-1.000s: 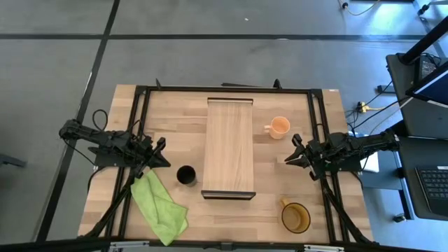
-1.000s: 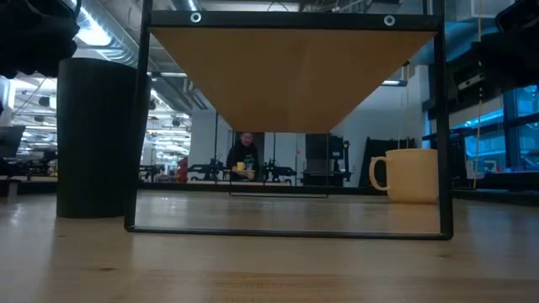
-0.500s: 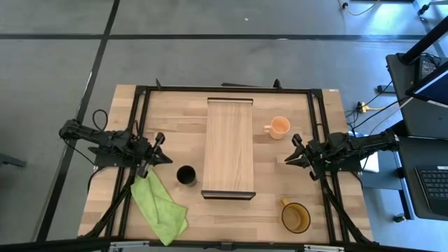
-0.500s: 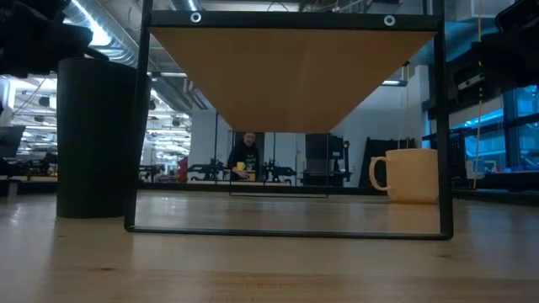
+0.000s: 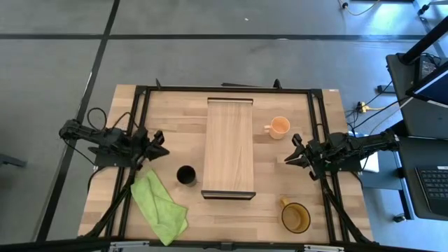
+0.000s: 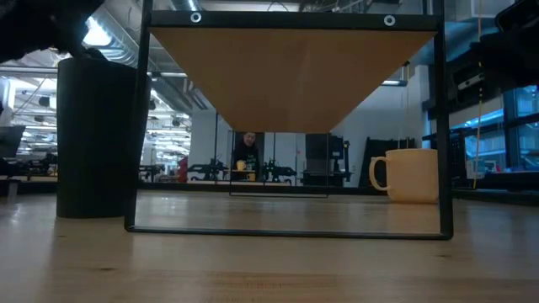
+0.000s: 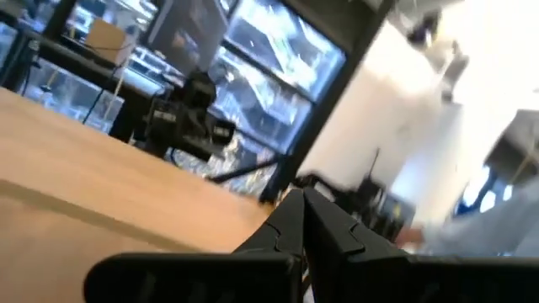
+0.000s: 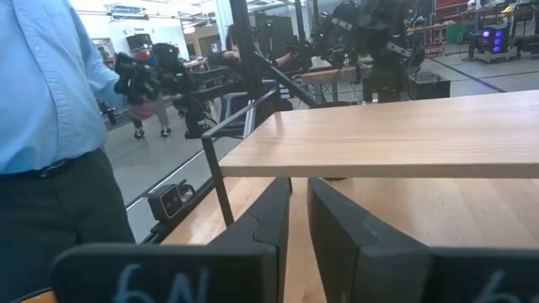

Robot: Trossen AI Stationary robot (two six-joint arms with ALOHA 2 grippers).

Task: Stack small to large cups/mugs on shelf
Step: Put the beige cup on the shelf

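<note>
The small black cup (image 5: 186,175) stands on its base on the table just left of the shelf (image 5: 229,147), a light-wood board raised on a thin black frame. The cup looms large in the low view (image 6: 99,139). The peach mug (image 5: 280,127) stands right of the shelf, and the amber mug (image 5: 295,217) stands at the near right. My left gripper (image 5: 159,148) is shut and empty, left of and beyond the black cup. My right gripper (image 5: 290,155) hovers between the two mugs, its fingers almost together and empty.
A green cloth (image 5: 159,206) lies crumpled at the near left, in front of my left gripper. A black metal frame (image 5: 140,91) runs around the tabletop. A person in a light blue shirt (image 8: 50,118) stands beyond the table in the right wrist view.
My left gripper has moved toward the table's far edge and slightly left, away from the black cup and the cloth, staying shut. The cups, mugs and shelf have not moved.
</note>
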